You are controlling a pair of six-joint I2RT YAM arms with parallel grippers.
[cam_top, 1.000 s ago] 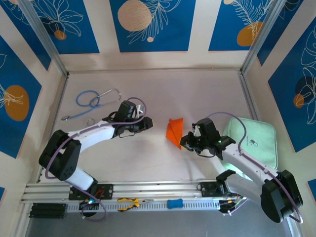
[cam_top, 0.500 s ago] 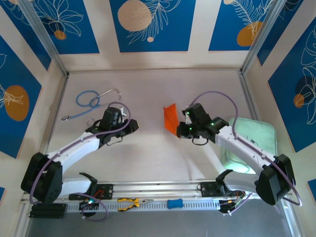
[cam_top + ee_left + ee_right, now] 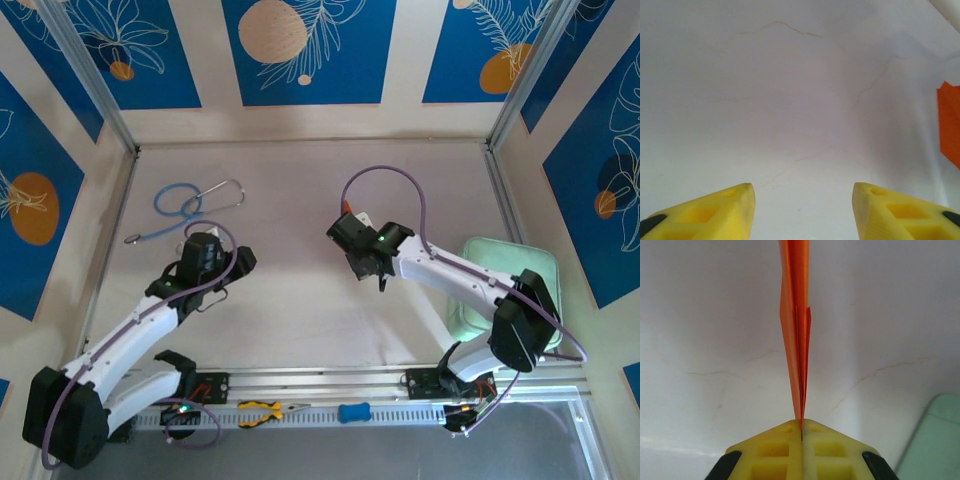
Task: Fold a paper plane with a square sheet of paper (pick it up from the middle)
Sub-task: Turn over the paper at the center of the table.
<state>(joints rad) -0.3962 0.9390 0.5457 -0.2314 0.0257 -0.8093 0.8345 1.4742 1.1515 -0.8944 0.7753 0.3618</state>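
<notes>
Two changes were noted: the left jaws had drawn back, standing open and empty, while the right jaws, clamped on the paper plane (image 3: pixel 797 340), had carried it edge-up over the middle of the worktop (image 3: pixel 300 170), so folding appeared nearly complete.

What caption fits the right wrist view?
Right gripper shut on the folded orange paper plane, seen edge-on against the pale table.

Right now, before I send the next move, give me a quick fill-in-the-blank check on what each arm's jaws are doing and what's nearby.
The right gripper has its jaws shut on the folded paper sheet, coloured ____.
The left gripper has its jaws ____, with nothing between them.
The stethoscope lies nearer the ____ gripper.
The pad is pale ____.
Missing: orange; open; left; green.
</notes>
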